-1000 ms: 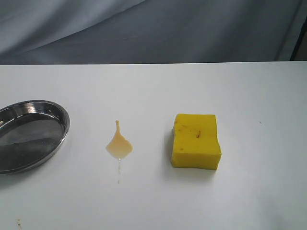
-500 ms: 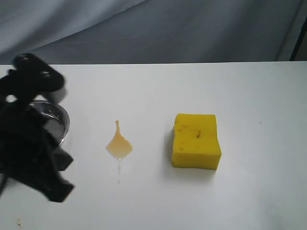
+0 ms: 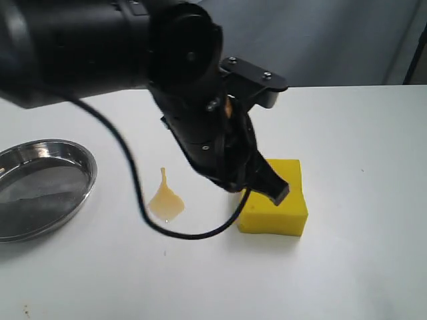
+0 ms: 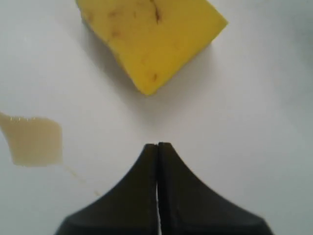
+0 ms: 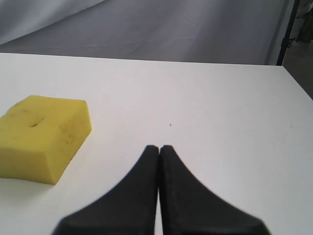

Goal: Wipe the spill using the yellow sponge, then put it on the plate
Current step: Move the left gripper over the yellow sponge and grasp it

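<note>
At far left on the white table (image 3: 360,267) lies a shallow round shiny steel plate (image 3: 90,175), then the small amber teardrop spill (image 3: 165,202), then the black left gripper (image 4: 157,147), fingers pressed together and empty, just beside the thick bright yellow foam sponge (image 3: 283,210), and the right gripper (image 5: 159,148), seen only from its wrist camera, is likewise closed on nothing.

A white table (image 3: 373,267) stands in front of a draped grey cloth (image 3: 347,40) backdrop.

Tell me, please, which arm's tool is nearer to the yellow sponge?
Left. The left tool, shut, hangs close by the yellow sponge. The right tool, also shut, sits farther off, outside the exterior view.
</note>
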Controlling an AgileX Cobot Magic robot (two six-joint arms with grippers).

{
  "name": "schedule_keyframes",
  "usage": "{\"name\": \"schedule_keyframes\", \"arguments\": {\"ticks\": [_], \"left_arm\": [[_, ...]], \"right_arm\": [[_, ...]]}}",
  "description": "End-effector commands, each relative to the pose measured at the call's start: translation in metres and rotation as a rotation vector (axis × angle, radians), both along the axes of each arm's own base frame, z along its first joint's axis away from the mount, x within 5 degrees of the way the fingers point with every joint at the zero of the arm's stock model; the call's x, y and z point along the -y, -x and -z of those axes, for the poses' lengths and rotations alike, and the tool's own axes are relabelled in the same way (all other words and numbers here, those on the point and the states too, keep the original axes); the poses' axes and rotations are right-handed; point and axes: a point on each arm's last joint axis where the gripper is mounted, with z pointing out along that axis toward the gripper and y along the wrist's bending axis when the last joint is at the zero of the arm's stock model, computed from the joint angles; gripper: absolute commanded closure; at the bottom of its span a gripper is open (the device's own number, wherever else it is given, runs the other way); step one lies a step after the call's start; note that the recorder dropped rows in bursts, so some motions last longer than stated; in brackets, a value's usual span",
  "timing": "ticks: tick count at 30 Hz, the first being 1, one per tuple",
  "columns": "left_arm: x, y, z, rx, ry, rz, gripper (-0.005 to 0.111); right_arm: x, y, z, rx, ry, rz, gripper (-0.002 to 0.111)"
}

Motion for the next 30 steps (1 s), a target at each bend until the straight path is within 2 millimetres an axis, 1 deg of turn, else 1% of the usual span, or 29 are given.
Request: {"name": "schedule_keyframes", "arguments": {"ticks": [1, 5, 7, 8, 14, 15, 16, 18, 19, 21, 24, 26, 27, 28, 30], "left_arm": [[0.030, -0.022, 0.016, 0.005, -0.038, 0.096, 0.105], [0.049, -0.038, 0.032, -0.021, -0.051, 0.029, 0.101], [0.056, -0.049, 0.039, -0.003, -0.072, -0.004, 0.096], [0.059, -0.052, 0.039, 0.005, -0.073, -0.004, 0.094], [0.075, -0.065, 0.053, -0.006, -0.084, -0.007, 0.072], [0.080, -0.067, 0.058, -0.020, -0.072, -0.009, 0.068], [0.081, -0.068, 0.063, -0.023, -0.073, -0.009, 0.068], [0.084, -0.070, 0.077, -0.034, -0.092, -0.008, 0.068], [0.085, -0.071, 0.089, -0.046, -0.108, -0.007, 0.068], [0.088, -0.072, 0.102, -0.053, -0.107, -0.006, 0.067], [0.089, -0.074, 0.116, -0.065, -0.125, -0.005, 0.057], [0.089, -0.074, 0.124, -0.075, -0.138, -0.003, 0.058], [0.089, -0.074, 0.127, -0.078, -0.142, -0.003, 0.061], [0.089, -0.074, 0.129, -0.081, -0.146, -0.003, 0.067], [0.089, -0.074, 0.129, -0.078, -0.148, -0.002, 0.091]], "right_arm": [[0.000, 0.000, 0.001, 0.003, -0.011, 0.001, 0.108], [0.000, 0.000, 0.001, 0.003, -0.011, 0.001, 0.108], [0.000, 0.000, 0.001, 0.003, -0.008, 0.001, 0.108], [0.000, 0.000, 0.001, 0.003, -0.008, 0.001, 0.108], [0.000, 0.000, 0.001, 0.003, -0.008, 0.001, 0.108], [0.000, 0.000, 0.001, 0.003, -0.008, 0.001, 0.108], [0.000, 0.000, 0.001, 0.003, -0.008, 0.001, 0.108], [0.000, 0.000, 0.001, 0.003, -0.008, 0.001, 0.108], [0.000, 0.000, 0.001, 0.003, -0.008, 0.001, 0.108], [0.000, 0.000, 0.001, 0.003, -0.011, 0.001, 0.108], [0.000, 0.000, 0.001, 0.003, -0.011, 0.001, 0.108], [0.000, 0.000, 0.001, 0.003, -0.011, 0.001, 0.108], [0.000, 0.000, 0.001, 0.003, -0.011, 0.001, 0.108], [0.000, 0.000, 0.001, 0.003, -0.011, 0.001, 0.108], [0.000, 0.000, 0.001, 0.003, -0.011, 0.001, 0.108]]}}
